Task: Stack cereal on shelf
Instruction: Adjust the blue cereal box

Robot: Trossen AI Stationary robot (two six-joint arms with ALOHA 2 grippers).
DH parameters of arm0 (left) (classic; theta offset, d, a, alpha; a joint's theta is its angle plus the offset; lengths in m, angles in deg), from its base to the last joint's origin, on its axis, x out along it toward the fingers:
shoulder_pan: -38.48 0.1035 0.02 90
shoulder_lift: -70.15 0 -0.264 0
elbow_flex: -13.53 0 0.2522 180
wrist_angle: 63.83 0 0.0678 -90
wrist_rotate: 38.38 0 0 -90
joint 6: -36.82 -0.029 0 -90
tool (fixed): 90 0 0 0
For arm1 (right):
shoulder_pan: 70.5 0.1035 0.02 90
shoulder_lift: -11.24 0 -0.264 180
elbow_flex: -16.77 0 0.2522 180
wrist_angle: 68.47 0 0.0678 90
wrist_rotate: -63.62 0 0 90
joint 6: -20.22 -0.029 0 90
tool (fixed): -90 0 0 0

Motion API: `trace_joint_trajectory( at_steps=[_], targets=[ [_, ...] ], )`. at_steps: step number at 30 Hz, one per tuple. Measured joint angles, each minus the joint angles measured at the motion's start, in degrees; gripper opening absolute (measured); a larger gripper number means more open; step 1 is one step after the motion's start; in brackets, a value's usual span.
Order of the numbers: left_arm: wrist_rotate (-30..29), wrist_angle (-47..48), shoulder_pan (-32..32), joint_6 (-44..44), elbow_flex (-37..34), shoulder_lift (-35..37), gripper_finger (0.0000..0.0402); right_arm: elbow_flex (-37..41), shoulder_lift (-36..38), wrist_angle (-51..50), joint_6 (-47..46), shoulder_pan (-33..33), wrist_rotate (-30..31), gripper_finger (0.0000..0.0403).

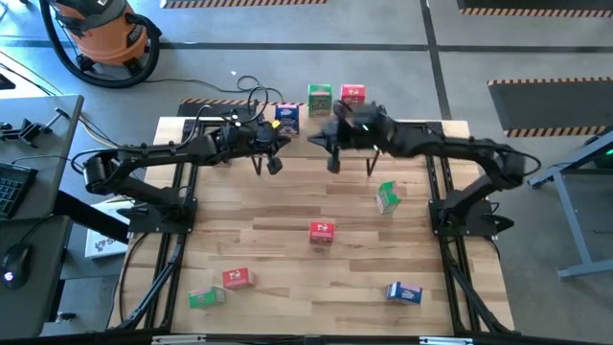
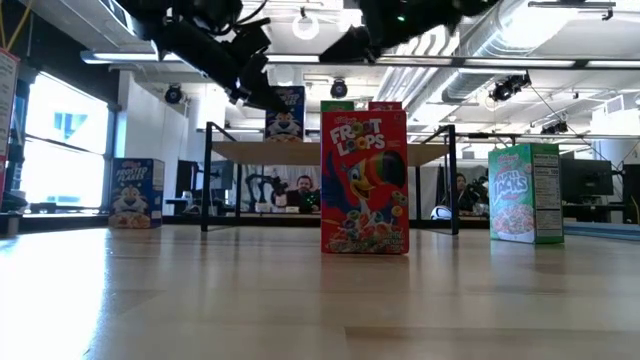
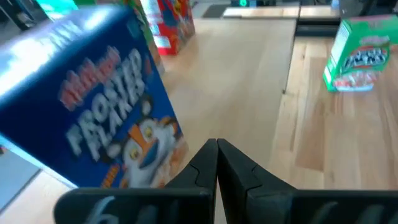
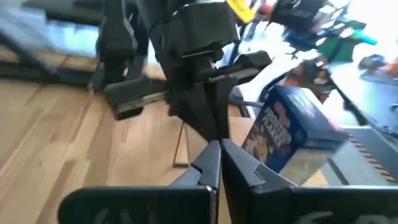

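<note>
The blue Frosted Flakes box (image 3: 93, 106) stands on the shelf (image 1: 421, 129) just beside the left tool (image 3: 216, 155), whose fingers are closed, gripping nothing; the right tool (image 4: 219, 155) nearby is likewise closed and empty

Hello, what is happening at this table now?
Two dark robot arms are putting small cardboard cereal boxes onto the low light-wood shelf at the table's far edge. A blue box, a green box and a red box stand there. The left gripper and right gripper hover near it, both shut and empty. Five boxes wait on the wooden tabletop.
</note>
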Motion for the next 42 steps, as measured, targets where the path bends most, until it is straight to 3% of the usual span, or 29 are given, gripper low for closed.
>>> trace_joint_trajectory(
  at_steps=[6,13,29,42],
  targets=[
    [-0.4,-1.4,2.2,0.0,0.0,-1.9,0.0000,19.8,7.9,21.0,-5.8,2.8,4.2,0.0000],
    [-0.5,-6.9,4.1,0.0,0.0,-6.0,0.0000,30.6,13.0,31.0,-6.9,5.1,8.0,0.0000],
    [-1.2,-9.9,7.5,0.6,0.0,-9.2,0.0000,32.4,14.4,31.4,-7.9,5.6,8.1,0.0000],
    [-5.8,-9.8,8.0,-1.9,0.0,-9.2,0.0000,32.4,14.3,30.2,-7.8,5.6,8.0,0.0000]
  ],
)
